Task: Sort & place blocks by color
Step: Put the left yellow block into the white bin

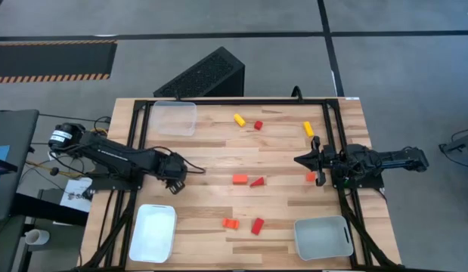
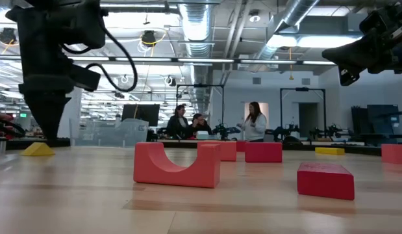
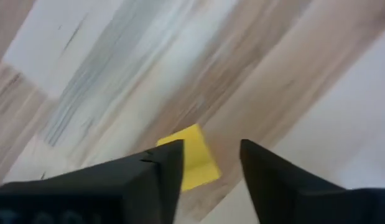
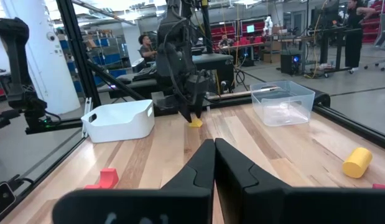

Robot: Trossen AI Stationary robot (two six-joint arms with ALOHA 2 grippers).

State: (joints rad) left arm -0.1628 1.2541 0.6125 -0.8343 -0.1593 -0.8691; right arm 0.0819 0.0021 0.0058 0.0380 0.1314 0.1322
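Observation:
A small yellow block (image 3: pixel 191 158) lies flat on the wooden table (image 1: pixel 218 151). It also shows in the low view as a yellow wedge (image 2: pixel 37 149). My left gripper (image 3: pixel 208 158) points down just above the block, open, and one finger hides the block's near edge. Other blocks lie scattered: two yellow ones (image 1: pixel 239 119) (image 1: pixel 308 128), orange ones (image 1: pixel 240 179) (image 1: pixel 230 223) (image 1: pixel 311 177), and red ones (image 1: pixel 258 125) (image 1: pixel 257 181) (image 1: pixel 257 225). My right gripper (image 1: pixel 298 160) waits level at the table's right side, shut on nothing.
A clear tray (image 1: pixel 173 117) stands at the far left, a white tray (image 1: pixel 153 232) at the near left and a pale tray (image 1: pixel 323 236) at the near right. A black frame (image 1: pixel 135 136) borders the table. People stand far behind the table (image 2: pixel 252 123).

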